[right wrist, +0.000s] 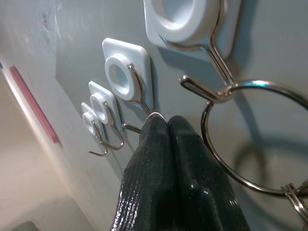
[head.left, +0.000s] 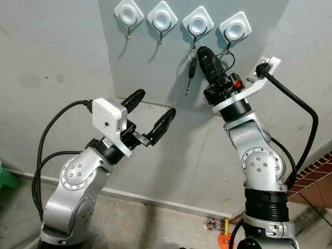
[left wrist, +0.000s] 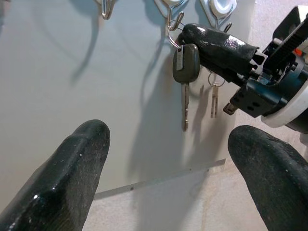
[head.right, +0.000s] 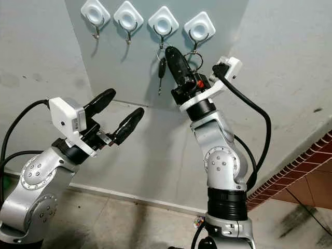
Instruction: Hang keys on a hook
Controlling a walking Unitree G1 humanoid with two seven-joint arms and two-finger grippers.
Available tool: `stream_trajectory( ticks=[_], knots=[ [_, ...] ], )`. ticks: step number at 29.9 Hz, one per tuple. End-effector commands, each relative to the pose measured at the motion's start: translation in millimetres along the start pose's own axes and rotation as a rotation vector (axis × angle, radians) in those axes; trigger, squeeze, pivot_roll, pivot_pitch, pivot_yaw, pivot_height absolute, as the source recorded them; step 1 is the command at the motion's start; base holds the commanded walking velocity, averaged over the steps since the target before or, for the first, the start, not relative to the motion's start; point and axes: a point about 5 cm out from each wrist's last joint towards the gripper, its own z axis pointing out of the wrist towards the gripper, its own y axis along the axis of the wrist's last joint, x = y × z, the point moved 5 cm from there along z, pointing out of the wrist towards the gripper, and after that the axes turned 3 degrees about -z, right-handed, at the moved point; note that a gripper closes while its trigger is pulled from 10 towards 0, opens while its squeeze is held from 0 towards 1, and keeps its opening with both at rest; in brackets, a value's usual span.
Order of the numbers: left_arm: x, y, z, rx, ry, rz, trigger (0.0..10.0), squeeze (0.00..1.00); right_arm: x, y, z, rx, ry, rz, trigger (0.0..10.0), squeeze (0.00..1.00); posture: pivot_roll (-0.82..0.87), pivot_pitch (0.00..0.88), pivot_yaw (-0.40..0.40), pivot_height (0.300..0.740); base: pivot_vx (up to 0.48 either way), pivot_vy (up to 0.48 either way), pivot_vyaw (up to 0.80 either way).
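Facing grey wall panel [head.left: 150, 72] with hooks [head.left: 197, 23]

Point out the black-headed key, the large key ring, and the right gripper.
black-headed key [left wrist: 186, 65], left wrist view, on its black head.
large key ring [right wrist: 219, 163], right wrist view, on its wire.
right gripper [head.left: 203, 52], left eye view, at the fingertips.

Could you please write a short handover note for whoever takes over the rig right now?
Right tool: raised at the third hook from the left, fingers shut on the ring of the black-headed key, which hangs below.
Left tool: open, held off the wall, holding nothing.
A large key ring already hangs on the fourth hook.
Done: key brought to the hook. I cannot tell whether its ring is over the hook.
Left: confirm seating, release, withdraw.
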Motion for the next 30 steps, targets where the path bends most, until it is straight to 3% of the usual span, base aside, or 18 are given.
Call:
stream_trajectory(
  ticks=[1,2,3,4,8,10,18,30],
  knots=[
    [-2.1,7,0.5,-0.016,-0.007,0.011,10.0,0.0,-17.7,-12,-10.5,0.044,-0.083,0.008,10.0,0.0,0.04,0.139,-0.039,0.74,0.0,0.0,0.0],
    [-2.0,7,0.4,-0.016,-0.005,0.011,10.0,0.0,-18.1,-13,-11.5,0.046,-0.084,0.009,10.0,0.0,0.04,0.139,-0.039,0.74,0.0,0.0,0.0],
    [-1.7,7,0.4,-0.015,-0.004,0.011,10.0,0.0,-18.6,-14,-12.4,0.047,-0.085,0.01,10.0,0.68,0.04,0.138,-0.039,0.74,0.0,0.0,0.0],
    [-1.6,6,0.1,-0.015,-0.002,0.009,10.0,0.0,-18.9,-15,-13.9,0.046,-0.085,0.015,10.0,1.0,0.04,0.14,-0.038,0.74,0.0,0.0,0.0],
    [-1.1,5,-0.5,-0.012,0.002,0.008,10.0,0.0,-18.6,-18,-18.8,0.042,-0.08,-0.019,10.0,1.0,0.04,0.14,-0.038,0.74,0.0,0.0,0.0],
    [-0.1,5,-0.4,-0.01,0.006,0.013,10.0,0.0,-16.2,-25,-24.0,0.07,-0.055,-0.096,10.0,1.0,0.04,0.139,-0.036,0.74,0.0,0.0,0.0],
    [2.6,3,-0.2,-0.01,0.02,0.019,10.0,0.0,-17.6,-45,-36.3,0.14,-0.045,-0.125,10.0,1.0,0.03,0.131,-0.032,0.74,0.0,0.0,0.0],
    [7.0,-10,-4.4,0.013,0.046,0.005,10.0,0.0,-36.2,-65,-61.7,0.209,-0.112,-0.157,10.0,1.0,0.03,0.122,-0.027,0.74,0.0,0.0,0.0]
  ],
)
